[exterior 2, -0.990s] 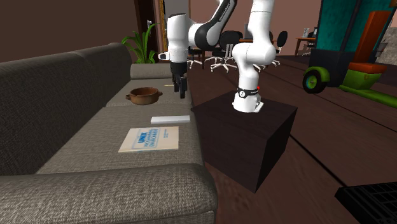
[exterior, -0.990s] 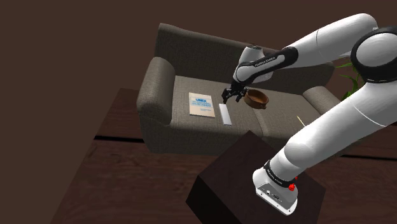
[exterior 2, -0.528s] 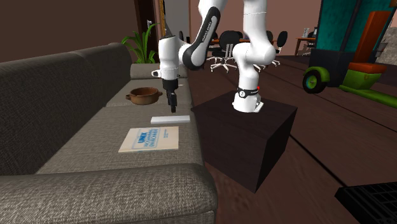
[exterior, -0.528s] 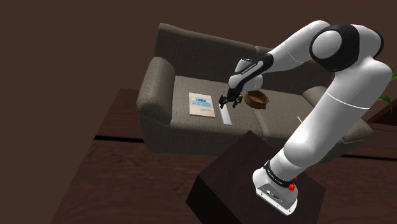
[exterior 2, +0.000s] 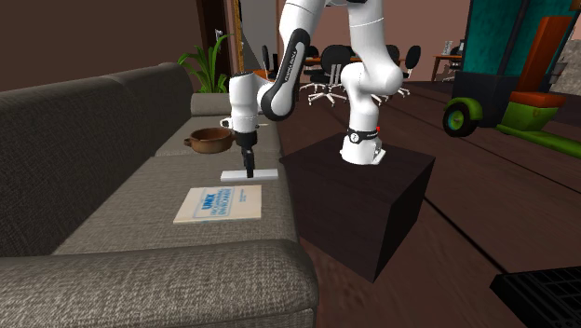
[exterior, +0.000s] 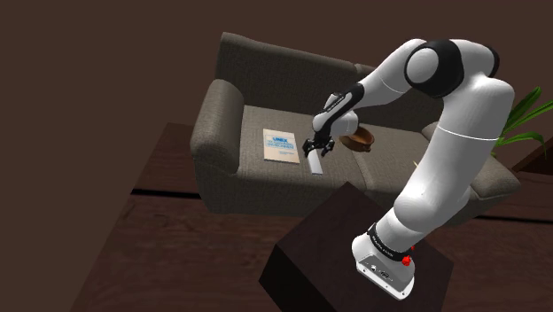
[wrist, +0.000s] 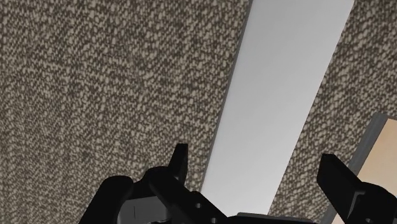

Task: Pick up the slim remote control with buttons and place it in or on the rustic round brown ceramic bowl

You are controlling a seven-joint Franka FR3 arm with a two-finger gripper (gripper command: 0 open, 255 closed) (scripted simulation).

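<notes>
The remote (exterior: 315,160) is a slim, plain white slab lying flat on the sofa seat (exterior: 266,168), between a book and the bowl. My black gripper (exterior: 317,149) is right down over it, open. In the wrist view the remote (wrist: 280,95) runs lengthwise between the two fingertips (wrist: 180,159), with a gap on each side, so nothing is held. From the second exterior view the gripper (exterior 2: 249,173) points straight down at the middle of the remote (exterior 2: 265,174). The brown round bowl (exterior: 359,137) with side handles (exterior 2: 210,140) sits further along the seat, upright.
A white-and-blue book (exterior: 282,145) lies flat on the seat beside the remote; its corner (wrist: 382,153) is near one finger. The dark box stand (exterior 2: 372,200) is close to the sofa front. A plant (exterior 2: 207,65) stands past the sofa's end.
The gripper has moved away from the bowl, along the seat, and come down over the remote. Its fingers stayed open. Remote, bowl and book have not moved.
</notes>
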